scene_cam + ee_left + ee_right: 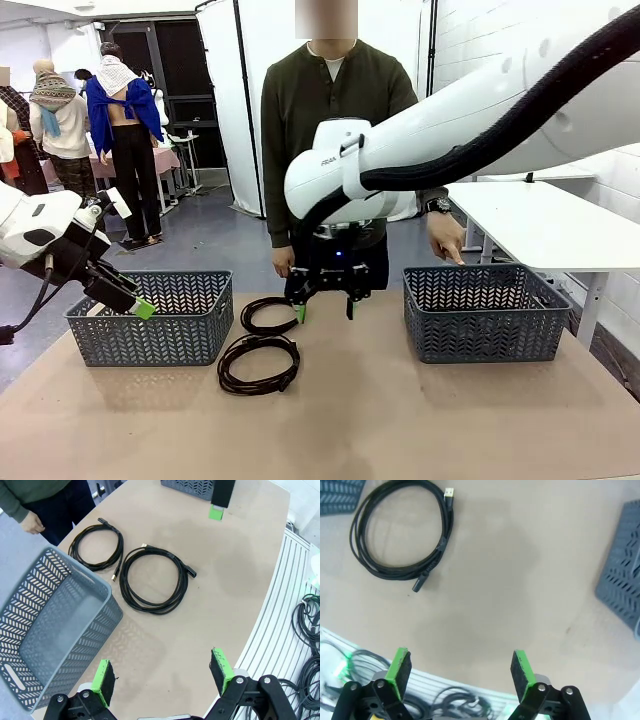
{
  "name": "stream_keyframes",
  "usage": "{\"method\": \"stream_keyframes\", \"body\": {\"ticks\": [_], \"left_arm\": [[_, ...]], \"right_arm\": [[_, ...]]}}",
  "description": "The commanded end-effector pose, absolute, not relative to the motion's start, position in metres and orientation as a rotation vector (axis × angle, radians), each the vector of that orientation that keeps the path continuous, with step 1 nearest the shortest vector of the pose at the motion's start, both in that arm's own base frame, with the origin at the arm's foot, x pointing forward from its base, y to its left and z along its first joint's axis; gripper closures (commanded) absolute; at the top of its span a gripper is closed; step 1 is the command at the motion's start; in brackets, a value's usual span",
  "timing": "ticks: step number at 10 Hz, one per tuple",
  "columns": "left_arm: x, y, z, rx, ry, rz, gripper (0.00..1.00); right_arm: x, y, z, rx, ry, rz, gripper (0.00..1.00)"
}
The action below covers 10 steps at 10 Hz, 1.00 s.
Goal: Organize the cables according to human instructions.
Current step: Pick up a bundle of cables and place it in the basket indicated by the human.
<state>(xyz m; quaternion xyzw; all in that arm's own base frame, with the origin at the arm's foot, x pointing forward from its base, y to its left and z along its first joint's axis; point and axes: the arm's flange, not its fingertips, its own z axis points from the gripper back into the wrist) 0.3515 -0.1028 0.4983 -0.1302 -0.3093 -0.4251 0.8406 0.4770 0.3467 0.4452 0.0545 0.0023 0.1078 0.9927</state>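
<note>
Two cables lie as coiled black loops on the brown table, a farther cable [243,316] and a nearer cable [224,372]. The left wrist view shows them side by side, one cable [120,547] near the person and the other cable [125,582] beside it. My right gripper [325,310] hangs open well above the table, right of the farther loop, with nothing between its fingers. Its own view has one coiled cable [442,542] at the upper left, beyond the right gripper [460,672]. My left gripper [130,300] is open and empty, tilted by the left basket's near side; its own view shows the left gripper [161,677] above bare table.
A grey lattice basket [150,335] stands at the left with its inside bare [95,630]. A matching basket [485,330] stands at the right. The person stands across the table with one hand [445,240] hanging above the right basket. More cables [310,630] lie off the table's near edge.
</note>
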Motion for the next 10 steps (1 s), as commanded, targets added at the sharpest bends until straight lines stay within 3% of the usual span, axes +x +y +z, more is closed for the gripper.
{"method": "stream_keyframes", "body": {"ticks": [1,7,10], "left_arm": [[0.353,-0.101,0.497,-0.291,-0.655,-0.905,0.00],[0.353,-0.101,0.497,-0.291,-0.655,-0.905,0.00],[0.353,-0.101,0.497,-0.291,-0.655,-0.905,0.00]], "right_arm": [[0.487,0.378,0.445,0.056,0.032,0.127,0.00],[0.487,0.411,0.399,-0.111,-0.062,-0.043,0.00],[0.497,0.409,0.387,-0.095,-0.042,-0.115,0.00]]}}
